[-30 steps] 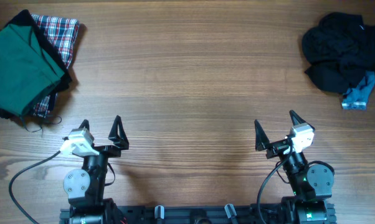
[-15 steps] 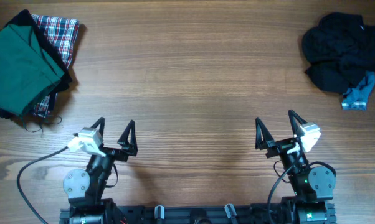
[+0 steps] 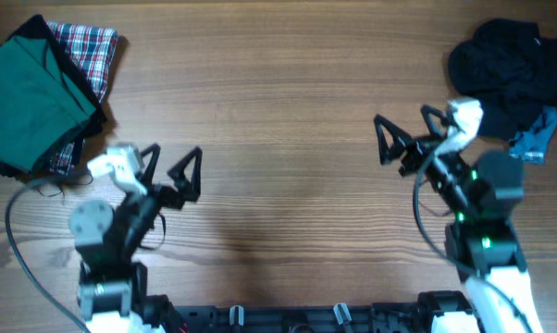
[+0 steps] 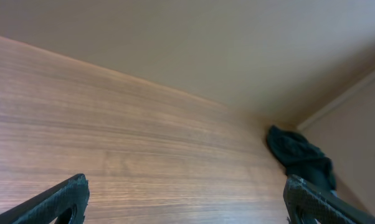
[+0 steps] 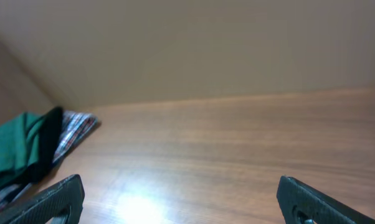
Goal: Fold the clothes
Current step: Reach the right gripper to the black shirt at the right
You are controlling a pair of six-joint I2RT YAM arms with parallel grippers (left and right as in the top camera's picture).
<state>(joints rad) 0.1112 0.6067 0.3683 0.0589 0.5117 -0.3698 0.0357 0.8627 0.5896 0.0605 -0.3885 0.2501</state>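
A crumpled heap of black clothes (image 3: 510, 74) with a blue piece (image 3: 535, 137) at its edge lies at the far right; it also shows in the left wrist view (image 4: 299, 155). A folded stack lies at the far left: a green garment (image 3: 29, 102) over black and plaid cloth (image 3: 93, 51), also in the right wrist view (image 5: 25, 146). My left gripper (image 3: 172, 165) is open and empty, right of the stack. My right gripper (image 3: 408, 132) is open and empty, left of the black heap.
The wooden table (image 3: 278, 111) stretches bare between the two piles. The arm bases and cables (image 3: 19, 240) sit along the near edge.
Both arms have risen and reached away from the near edge. The left gripper moved forward and slightly right, the right gripper moved up toward the black heap. Both stay open.
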